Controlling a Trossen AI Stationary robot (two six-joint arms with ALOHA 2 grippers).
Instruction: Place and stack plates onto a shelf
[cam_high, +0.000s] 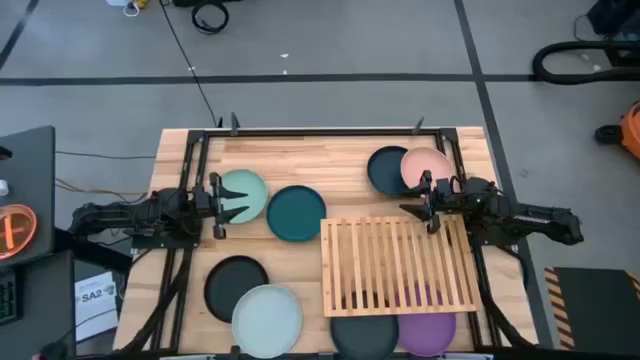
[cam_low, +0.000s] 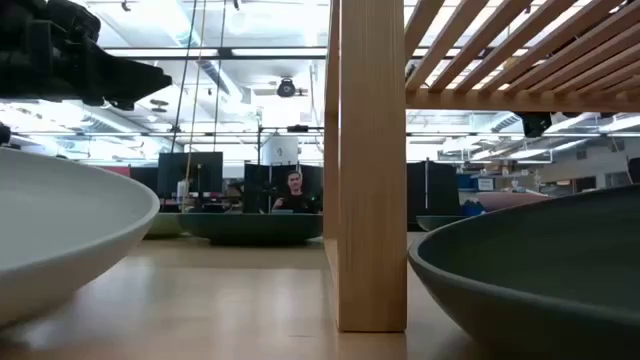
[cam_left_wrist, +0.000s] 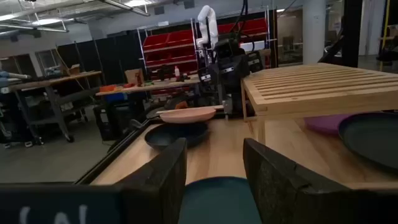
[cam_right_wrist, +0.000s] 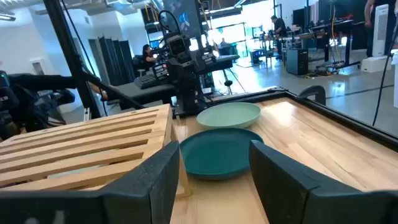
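Note:
My left gripper (cam_high: 226, 200) is open at the table's left, above the near-left part of the mint plate (cam_high: 245, 194); the teal plate (cam_high: 296, 213) lies beside it and shows between my fingers in the left wrist view (cam_left_wrist: 217, 199). My right gripper (cam_high: 415, 208) is open and empty just beyond the slatted wooden shelf's (cam_high: 397, 264) far right corner. Behind it the pink plate (cam_high: 428, 167) rests partly on the dark navy plate (cam_high: 386, 170). A dark plate (cam_high: 237, 285) and a pale blue-grey plate (cam_high: 267, 320) lie near left. Another dark plate (cam_high: 365, 332) and the purple plate (cam_high: 427, 327) lie partly under the shelf.
The shelf stands on wooden legs (cam_low: 370, 160) above the table top, with room underneath. Black frame rails (cam_high: 190, 160) run along the table's left, right and far sides. A person (cam_low: 294, 192) sits in the room far behind the table. Bare wood lies between the teal plate and the navy plate.

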